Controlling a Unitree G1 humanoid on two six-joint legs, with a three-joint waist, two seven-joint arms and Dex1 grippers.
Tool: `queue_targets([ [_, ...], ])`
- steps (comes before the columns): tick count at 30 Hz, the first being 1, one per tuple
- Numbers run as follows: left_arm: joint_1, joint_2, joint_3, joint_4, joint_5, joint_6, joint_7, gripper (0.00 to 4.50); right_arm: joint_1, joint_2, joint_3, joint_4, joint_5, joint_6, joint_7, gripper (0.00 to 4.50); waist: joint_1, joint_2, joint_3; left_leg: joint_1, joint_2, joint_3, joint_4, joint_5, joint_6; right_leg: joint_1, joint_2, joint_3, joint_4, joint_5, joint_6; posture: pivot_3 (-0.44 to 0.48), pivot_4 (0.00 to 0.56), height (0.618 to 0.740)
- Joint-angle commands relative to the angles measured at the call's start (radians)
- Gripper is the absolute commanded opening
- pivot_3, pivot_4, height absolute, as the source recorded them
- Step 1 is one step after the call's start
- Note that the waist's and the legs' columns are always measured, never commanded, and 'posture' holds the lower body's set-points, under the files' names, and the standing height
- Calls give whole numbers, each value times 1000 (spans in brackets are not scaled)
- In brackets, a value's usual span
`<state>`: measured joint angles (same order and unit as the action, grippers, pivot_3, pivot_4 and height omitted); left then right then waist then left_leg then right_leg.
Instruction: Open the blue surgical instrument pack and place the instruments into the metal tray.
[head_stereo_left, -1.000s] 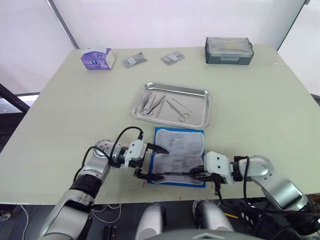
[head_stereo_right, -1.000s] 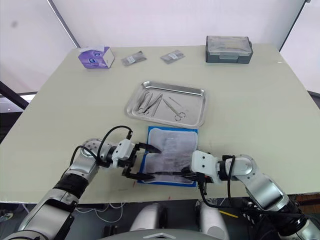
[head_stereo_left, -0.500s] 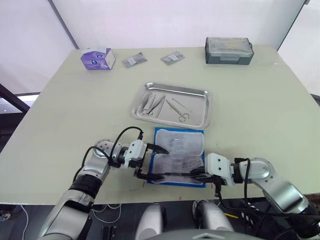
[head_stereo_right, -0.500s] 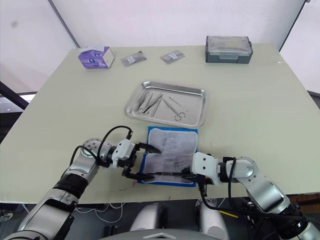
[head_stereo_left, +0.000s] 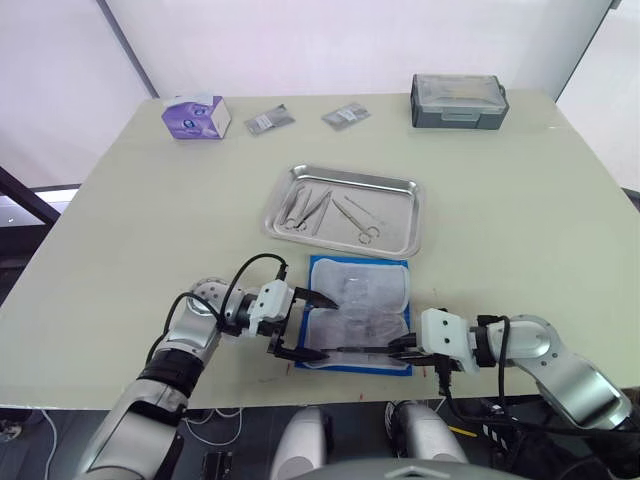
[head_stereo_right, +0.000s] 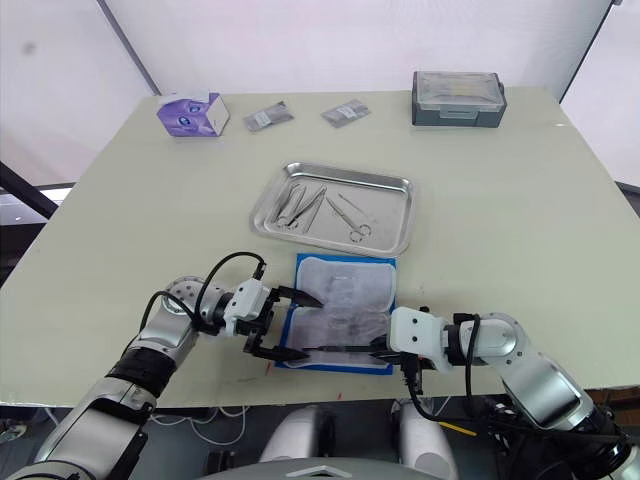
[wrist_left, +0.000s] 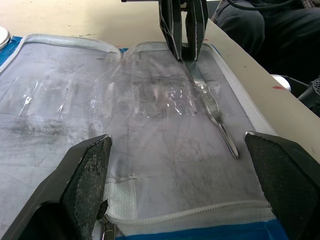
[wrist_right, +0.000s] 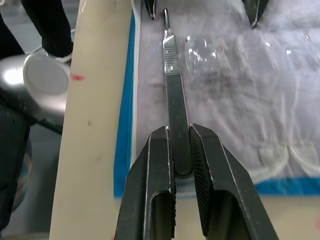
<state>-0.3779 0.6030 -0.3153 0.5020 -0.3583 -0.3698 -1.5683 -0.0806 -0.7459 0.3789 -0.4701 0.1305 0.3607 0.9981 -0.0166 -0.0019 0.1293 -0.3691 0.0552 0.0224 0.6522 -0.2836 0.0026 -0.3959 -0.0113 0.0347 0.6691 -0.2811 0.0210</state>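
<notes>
Pale green-beige table (head_stereo_left: 520, 220) carries: metal tray (head_stereo_left: 409, 216) at centre, opened blue surgical instrument pack (head_stereo_left: 358, 290) just beside its near rim. Along the far edge: purple tissue box (head_stereo_left: 194, 117), two small packets (head_stereo_left: 268, 121) (head_stereo_left: 345, 115), dark grey lidded box (head_stereo_left: 457, 101).

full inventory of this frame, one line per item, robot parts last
table: 1, pale cream, under everything.
tray: 1, steel, mid-table, beyond the pack.
instruments in tray: several, silvery; exact count unclear.
pack: 1, blue with pale lining, open flat at the near edge.
flat handle: 1, silvery, over the lining.
tissue box: 1, purple, far left.
small packets: 2, grey, far edge.
lidded box: 1, dark grey, far right.
left gripper: open, at the pack's left edge.
right gripper: shut on the flat handle.
</notes>
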Motion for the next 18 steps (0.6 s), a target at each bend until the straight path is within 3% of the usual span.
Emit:
queue_targets([
  [1,64,5,-73,57,43,31,-46,4500,19,-28,-23,-36,14,-15,22,19,0,0,0,0,0,0,0,0,0,0,0,0,0,0,0,0,150,731],
  [18,47,0,-80,80,41,23,-46,4500,114,-129,-151,-99,82,-31,50,19,2,0,0,0,0,0,0,0,0,0,0,0,0,0,0,0,150,731],
])
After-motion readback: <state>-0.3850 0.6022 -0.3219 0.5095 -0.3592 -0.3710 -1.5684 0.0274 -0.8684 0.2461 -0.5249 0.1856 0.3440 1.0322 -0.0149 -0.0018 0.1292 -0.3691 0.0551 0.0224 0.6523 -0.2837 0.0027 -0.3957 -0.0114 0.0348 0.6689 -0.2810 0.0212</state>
